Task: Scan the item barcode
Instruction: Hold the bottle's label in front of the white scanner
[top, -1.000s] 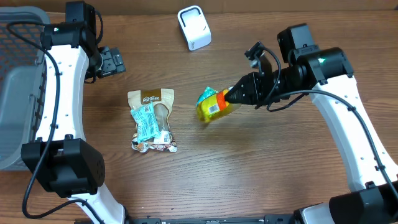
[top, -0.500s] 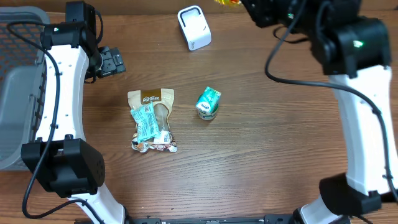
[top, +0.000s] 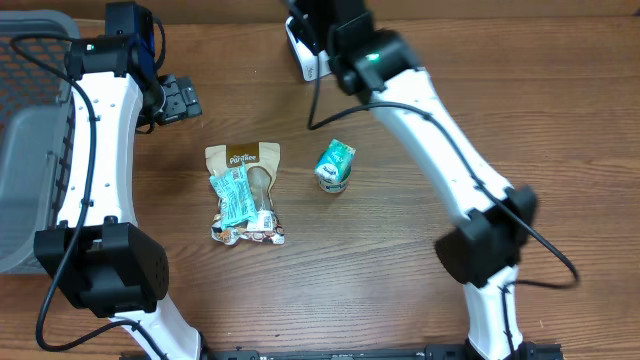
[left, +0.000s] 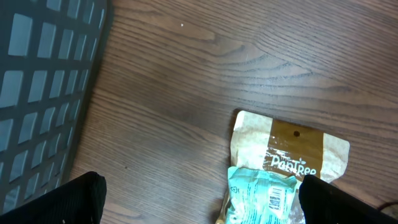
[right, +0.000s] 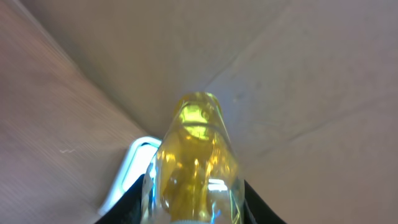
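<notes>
The right fingers (right: 194, 208) are closed partway around a yellow bottle (right: 196, 149), which projects forward from between them; one dark finger shows on each side of its body. In the right wrist view the white barcode scanner (right: 127, 171) lies just beyond and to the left of the fingertips, beneath the bottle. The left fingers (top: 183, 98) are spread fully apart and hold nothing, hanging above the wooden surface (top: 400, 260). Ahead of them, toward the right finger, lies a tan snack pouch (left: 292, 146) with a teal wrapped bar (left: 264, 196) on top. A grey basket (left: 43, 87) stands beyond the left finger. A teal carton (top: 335, 165) rests well apart from both sets of fingers.
</notes>
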